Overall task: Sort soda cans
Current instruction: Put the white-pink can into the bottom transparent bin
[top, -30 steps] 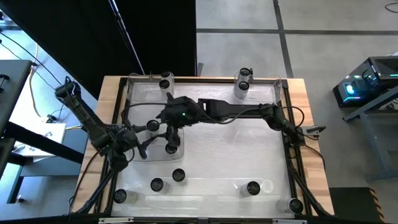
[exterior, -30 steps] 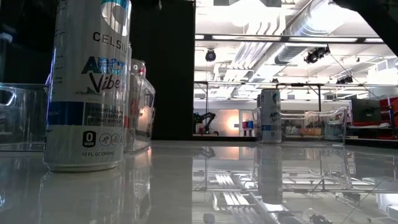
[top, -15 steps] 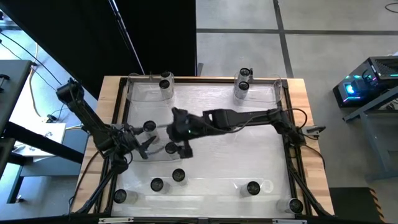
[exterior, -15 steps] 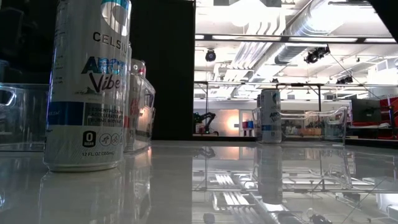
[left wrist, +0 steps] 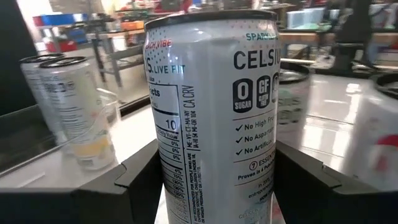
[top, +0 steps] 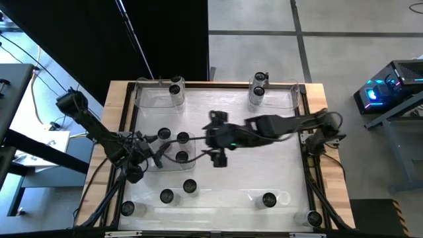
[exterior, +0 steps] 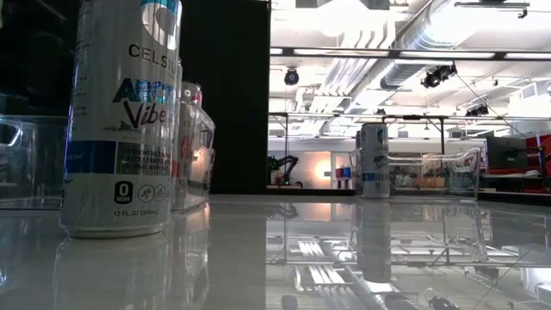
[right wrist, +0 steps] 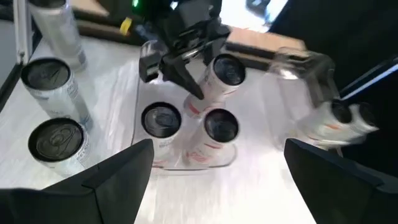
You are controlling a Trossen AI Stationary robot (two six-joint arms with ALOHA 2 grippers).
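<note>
Three soda cans stand close together in a clear tray [top: 149,166] left of the table's middle: one [top: 164,135], one [top: 182,138] and one [top: 181,157]. My left gripper [top: 153,147] reaches in from the left and is shut on the first can [left wrist: 214,106]. The right wrist view shows that gripper [right wrist: 183,68] at this can [right wrist: 225,73], beside the other two cans [right wrist: 161,119] [right wrist: 221,126]. My right gripper [top: 213,140] hangs open over the table's middle, right of the tray, with nothing between its fingers [right wrist: 118,177]. My left gripper pinches the can's side wall [left wrist: 180,155] between its two fingers, one on each side. The fingers come in nearly level from the table's left. The can stands upright between them. Its base lies below the picture, so I cannot tell whether it rests in the tray.
Other cans stand in clear trays at the far edge [top: 176,89] [top: 257,92]. Several more stand near the front edge [top: 190,186] [top: 166,196] [top: 127,208] [top: 269,199] [top: 314,217]. In the low view a tall can [exterior: 120,120] stands close by and another [exterior: 373,161] stands far off.
My right gripper has drawn away from over the tray toward the table's right edge, rising a little and staying open. That uncovers the can at the tray's far right. My left gripper has come down a little with its can.
</note>
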